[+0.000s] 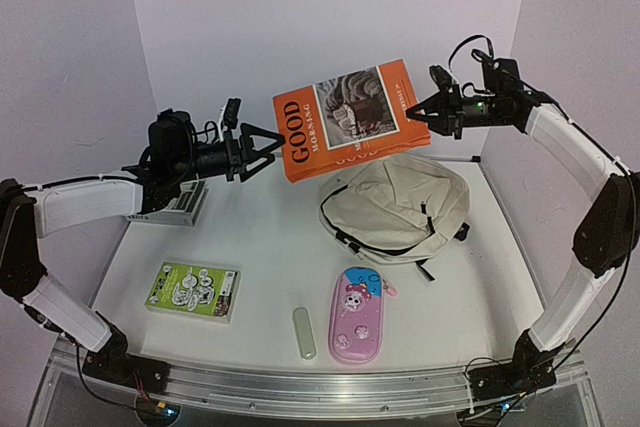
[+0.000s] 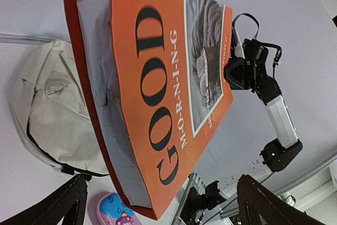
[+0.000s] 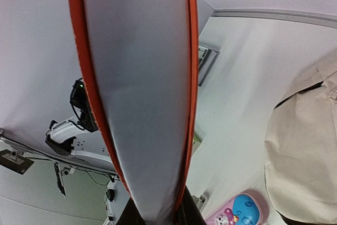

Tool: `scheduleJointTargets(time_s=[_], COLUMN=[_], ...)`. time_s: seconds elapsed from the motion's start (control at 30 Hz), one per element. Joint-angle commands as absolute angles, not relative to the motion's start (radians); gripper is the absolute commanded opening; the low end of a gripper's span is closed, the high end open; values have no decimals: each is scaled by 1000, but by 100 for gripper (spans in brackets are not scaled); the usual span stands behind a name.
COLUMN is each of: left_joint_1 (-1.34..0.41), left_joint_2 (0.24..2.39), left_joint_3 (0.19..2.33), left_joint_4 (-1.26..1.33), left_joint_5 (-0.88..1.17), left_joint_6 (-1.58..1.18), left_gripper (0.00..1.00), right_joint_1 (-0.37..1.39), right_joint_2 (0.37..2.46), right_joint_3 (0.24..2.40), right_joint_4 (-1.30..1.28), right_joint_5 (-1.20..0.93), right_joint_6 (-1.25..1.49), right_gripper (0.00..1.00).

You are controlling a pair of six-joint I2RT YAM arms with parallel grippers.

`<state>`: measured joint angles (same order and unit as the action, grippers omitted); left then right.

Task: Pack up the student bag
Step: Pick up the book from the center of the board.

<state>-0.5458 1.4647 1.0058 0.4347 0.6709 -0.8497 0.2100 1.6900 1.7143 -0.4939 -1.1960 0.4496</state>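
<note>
An orange book (image 1: 345, 117) titled GOOD MORNING hangs tilted in the air above the table. My right gripper (image 1: 418, 112) is shut on its right edge; in the right wrist view the covers and pale page block (image 3: 142, 104) rise from between the dark fingers (image 3: 129, 217). The cream student bag (image 1: 400, 209) lies flat below the book, its black zipper showing. My left gripper (image 1: 268, 150) stands open just left of the book's left edge, not touching it. In the left wrist view the book (image 2: 158, 77) fills the middle and the bag (image 2: 47, 109) lies to its left.
A pink cartoon pencil case (image 1: 355, 315) lies near the front edge, with a pale green stick (image 1: 304, 333) to its left. A green picture box (image 1: 192, 290) sits front left. A white box (image 1: 180, 205) lies under the left arm.
</note>
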Motion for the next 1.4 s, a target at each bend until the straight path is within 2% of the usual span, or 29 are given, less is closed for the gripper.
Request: scheduleJointTargets(time_s=[0.0, 0.37, 0.57, 0.7, 0.77, 0.8, 0.83, 0.9, 0.93, 0.97, 1.07, 1.27, 1.37], left_joint_1=[-548, -547, -547, -546, -543, -540, -537, -526, -521, -514, -496, -451, -434], left_joint_2=[1505, 1562, 1586, 1595, 1591, 1586, 1578, 1558, 1544, 1529, 1465, 1316, 1261], left_joint_3=[1049, 1078, 1093, 1090, 1080, 1068, 1054, 1024, 1011, 990, 947, 861, 838], left_joint_4=[608, 792, 850, 885, 898, 905, 916, 909, 897, 880, 793, 545, 420], left_joint_5=[786, 868, 886, 897, 892, 885, 875, 849, 835, 817, 755, 544, 443], left_joint_6=[-917, -1041, -1095, -1120, -1129, -1135, -1145, -1151, -1150, -1146, -1121, -1076, -1065], left_gripper=[96, 77, 62, 46, 38, 35, 33, 28, 27, 24, 18, 15, 15], right_joint_1=[215, 239, 258, 258, 258, 258, 257, 258, 258, 258, 269, 309, 399], right_joint_2=[1595, 1565, 1562, 1569, 1582, 1591, 1599, 1619, 1631, 1647, 1710, 1776, 1809], right_joint_3=[1611, 1533, 1513, 1505, 1508, 1513, 1519, 1528, 1538, 1572, 1694, 1712, 1707], right_joint_4=[-127, -80, -78, -78, -78, -81, -87, -120, -161, -248, -530, -618, -652], right_joint_5=[-1288, -1298, -1311, -1310, -1290, -1267, -1245, -1200, -1168, -1116, -896, -456, -338], right_joint_6=[698, 722, 709, 703, 700, 693, 683, 649, 617, 545, 312, 106, -13], right_gripper=[11, 12, 12, 14, 19, 25, 34, 63, 73, 78, 82, 82, 78])
